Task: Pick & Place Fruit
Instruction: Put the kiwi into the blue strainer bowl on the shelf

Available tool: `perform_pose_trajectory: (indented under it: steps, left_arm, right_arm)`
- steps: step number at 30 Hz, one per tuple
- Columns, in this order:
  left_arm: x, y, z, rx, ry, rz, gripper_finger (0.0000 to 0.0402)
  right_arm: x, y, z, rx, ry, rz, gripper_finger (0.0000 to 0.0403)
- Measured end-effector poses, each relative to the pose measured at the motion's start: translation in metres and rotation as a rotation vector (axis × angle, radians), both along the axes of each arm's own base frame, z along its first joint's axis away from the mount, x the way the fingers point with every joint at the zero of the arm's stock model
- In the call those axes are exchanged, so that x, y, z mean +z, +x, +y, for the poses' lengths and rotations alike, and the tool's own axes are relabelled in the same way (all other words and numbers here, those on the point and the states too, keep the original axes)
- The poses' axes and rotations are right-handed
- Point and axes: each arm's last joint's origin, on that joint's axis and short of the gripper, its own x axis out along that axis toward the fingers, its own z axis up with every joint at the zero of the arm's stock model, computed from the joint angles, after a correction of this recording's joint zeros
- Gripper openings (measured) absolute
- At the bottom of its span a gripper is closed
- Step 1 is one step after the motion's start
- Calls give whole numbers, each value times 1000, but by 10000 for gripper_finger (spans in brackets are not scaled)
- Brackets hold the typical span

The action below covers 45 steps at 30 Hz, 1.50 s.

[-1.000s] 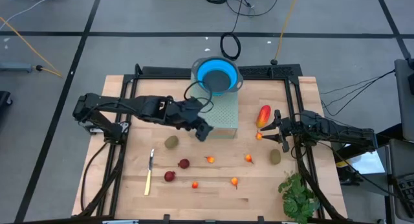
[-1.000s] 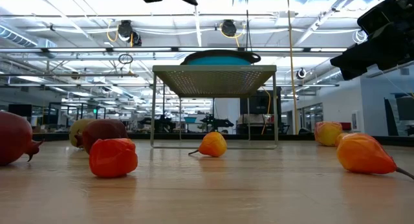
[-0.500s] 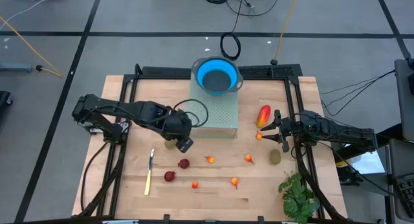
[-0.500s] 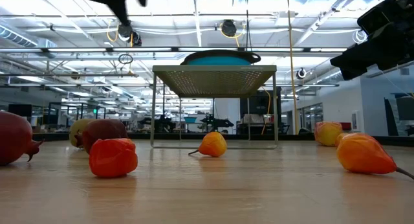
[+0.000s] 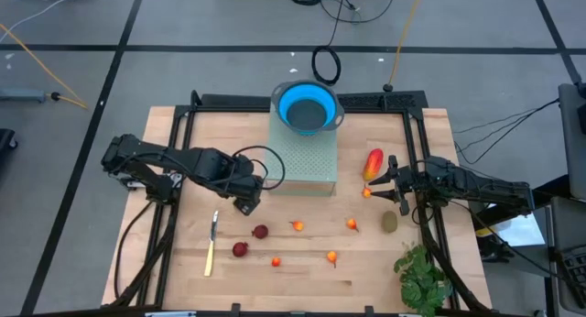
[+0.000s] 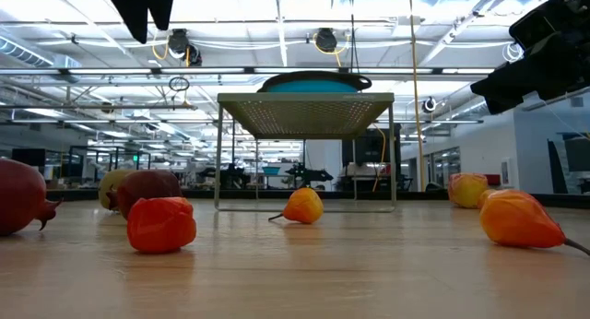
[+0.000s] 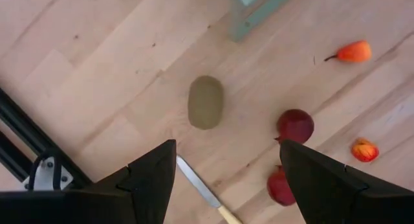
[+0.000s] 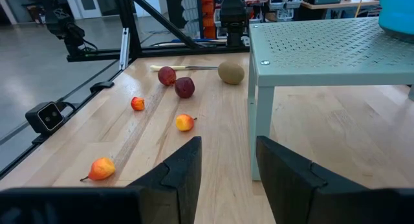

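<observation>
Two hands | left hand [image 7: 226, 169] spread wide above olive oval fruit [image 7: 206, 102], knife [image 7: 206, 195] beside | right hand [image 8: 226, 162] part-open, empty, near red-yellow fruit [image 5: 373, 162] | rack [image 5: 307, 166] between

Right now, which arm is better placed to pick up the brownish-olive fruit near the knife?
Left. The left gripper hangs over that brownish-olive fruit, jaws open. The right gripper waits far across the table, probably too far.
</observation>
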Motion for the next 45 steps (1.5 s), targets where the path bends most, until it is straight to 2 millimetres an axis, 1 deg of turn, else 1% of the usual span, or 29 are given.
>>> perform_pose_trajectory:
  steps: [9,12,18,25,34,38,45]
  left_arm:
    - [0,0,2,9,49,-12,273]
    - [-6,1,3,13,52,5,273]
    - [-26,-2,4,28,65,76,273]
    - [-59,-1,7,21,22,125,273]
    - [-94,-3,19,-2,-8,178,273]
    - [-107,-3,26,-19,-34,176,273]
    - [-122,-1,35,-61,-74,149,273]
  right_arm:
    - [0,0,0,0,0,0,139]
    - [0,0,0,0,0,0,139]
    - [0,0,0,0,0,0,139]
    - [0,0,0,0,0,0,139]
    - [0,0,0,0,0,0,139]
    - [0,0,0,0,0,0,139]
    - [0,0,0,-1,0,-1,139]
